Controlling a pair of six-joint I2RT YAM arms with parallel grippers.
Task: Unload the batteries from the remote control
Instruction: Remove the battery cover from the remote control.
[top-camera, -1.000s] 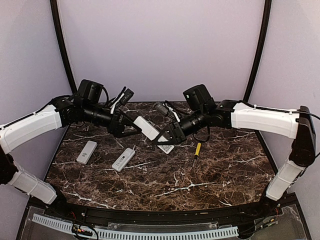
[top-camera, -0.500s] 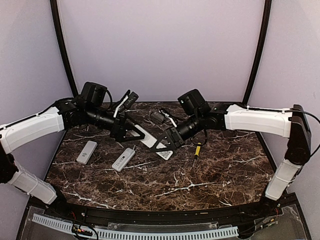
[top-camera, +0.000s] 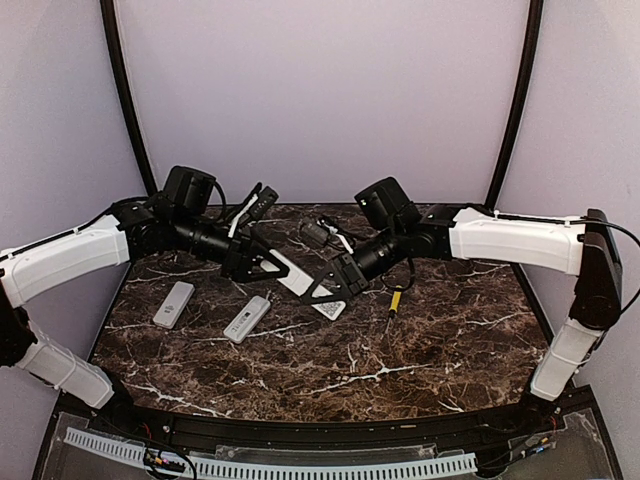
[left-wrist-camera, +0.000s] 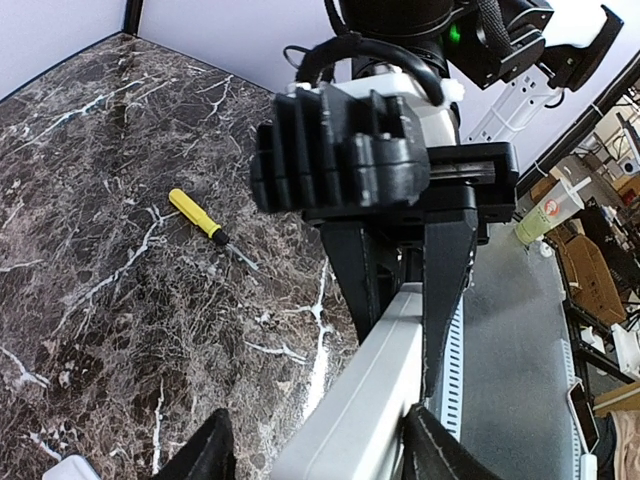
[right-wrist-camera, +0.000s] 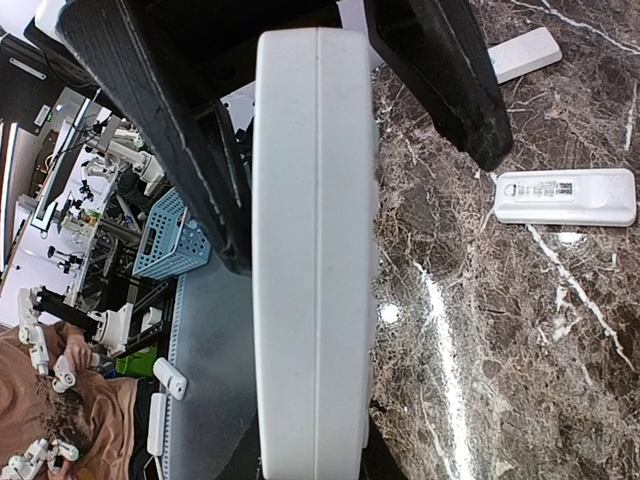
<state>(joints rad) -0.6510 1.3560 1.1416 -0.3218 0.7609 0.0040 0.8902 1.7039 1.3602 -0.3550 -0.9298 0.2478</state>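
A white remote control (top-camera: 295, 274) is held in the air over the table's middle, between both arms. My right gripper (top-camera: 320, 289) is shut on one end of it; in the right wrist view the remote (right-wrist-camera: 315, 250) runs straight up from my jaws. My left gripper (left-wrist-camera: 320, 450) straddles the other end of the remote (left-wrist-camera: 375, 390). One left finger (left-wrist-camera: 440, 450) lies against the remote's side, while the other (left-wrist-camera: 200, 450) stands off it with marble showing in the gap. No batteries show in any view.
A second remote (top-camera: 331, 308) lies label-up on the marble below the held one. One more remote lies at the left. A yellow-handled screwdriver (top-camera: 395, 298) lies at the right, and a small grey object (top-camera: 318, 233) sits near the back.
Both arms have moved the remote slightly toward the table centre. The left jaws have narrowed around its end, with one finger now against it. The right grip is unchanged.
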